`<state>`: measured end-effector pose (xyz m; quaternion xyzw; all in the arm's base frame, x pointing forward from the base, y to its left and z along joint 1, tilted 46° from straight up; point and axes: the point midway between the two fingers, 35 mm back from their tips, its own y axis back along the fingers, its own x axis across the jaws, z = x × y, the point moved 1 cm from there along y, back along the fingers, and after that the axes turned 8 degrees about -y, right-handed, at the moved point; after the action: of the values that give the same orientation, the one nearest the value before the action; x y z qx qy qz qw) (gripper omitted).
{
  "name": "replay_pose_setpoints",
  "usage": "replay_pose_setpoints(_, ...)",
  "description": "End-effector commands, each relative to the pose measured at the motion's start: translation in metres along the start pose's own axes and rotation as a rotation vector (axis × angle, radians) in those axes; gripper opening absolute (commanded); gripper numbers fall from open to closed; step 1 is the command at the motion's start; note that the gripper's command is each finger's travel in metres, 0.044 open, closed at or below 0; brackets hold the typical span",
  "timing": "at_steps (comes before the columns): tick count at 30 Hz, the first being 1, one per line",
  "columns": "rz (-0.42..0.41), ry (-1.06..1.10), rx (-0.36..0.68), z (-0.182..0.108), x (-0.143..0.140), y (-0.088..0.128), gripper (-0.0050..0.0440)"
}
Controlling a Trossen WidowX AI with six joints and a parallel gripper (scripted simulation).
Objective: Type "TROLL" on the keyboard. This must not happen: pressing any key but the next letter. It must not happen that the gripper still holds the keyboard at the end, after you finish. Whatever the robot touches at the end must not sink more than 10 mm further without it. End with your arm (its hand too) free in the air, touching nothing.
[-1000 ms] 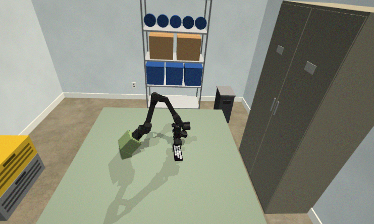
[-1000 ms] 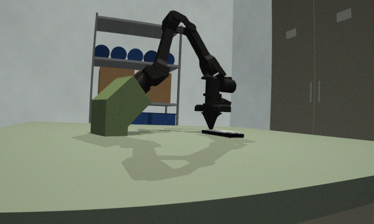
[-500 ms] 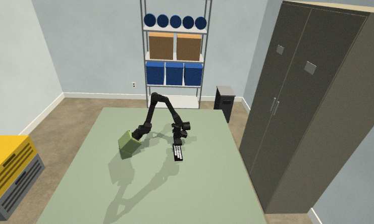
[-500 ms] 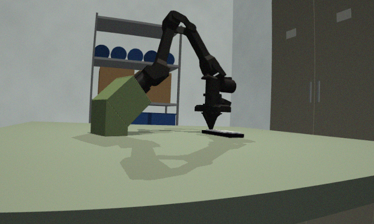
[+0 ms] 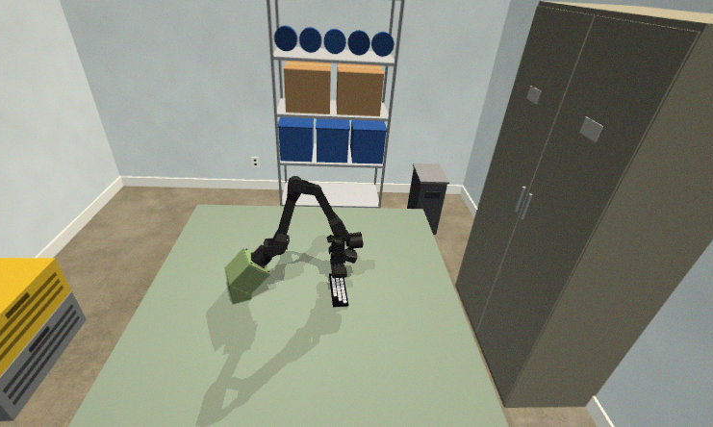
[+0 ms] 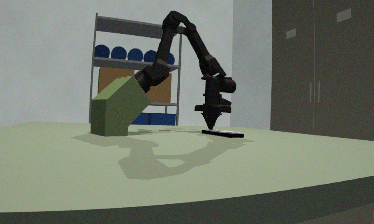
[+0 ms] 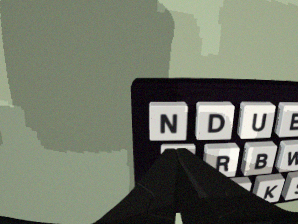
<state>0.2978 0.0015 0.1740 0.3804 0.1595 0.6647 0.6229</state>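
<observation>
A small black keyboard (image 5: 336,297) (image 6: 222,133) (image 7: 200,99) with white keys lies flat on the green table (image 5: 294,361) (image 6: 182,172). In the wrist view I read keys N, D, U in the top row and R, B below. My gripper (image 5: 340,273) (image 6: 211,127) (image 7: 174,158) is shut and empty, and points straight down. Its tip sits on the keyboard's end nearest the arm's base, over the second key row just left of the R key. The key under the tip is hidden by the fingers.
The arm's green base block (image 5: 245,275) (image 6: 118,108) stands left of the keyboard. A shelf rack (image 5: 331,100) with boxes stands behind the table, a tall dark cabinet (image 5: 587,212) on the right, a yellow-grey machine (image 5: 19,317) at the left.
</observation>
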Motion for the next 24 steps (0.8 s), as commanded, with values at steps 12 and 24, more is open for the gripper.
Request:
replay_pose_setpoints(12,-0.006,-0.003,0.003,-0.001,-0.001,0.033,0.0)
replay_pose_setpoints(24,-0.006,-0.003,0.003,-0.001,-0.001,0.033,0.0)
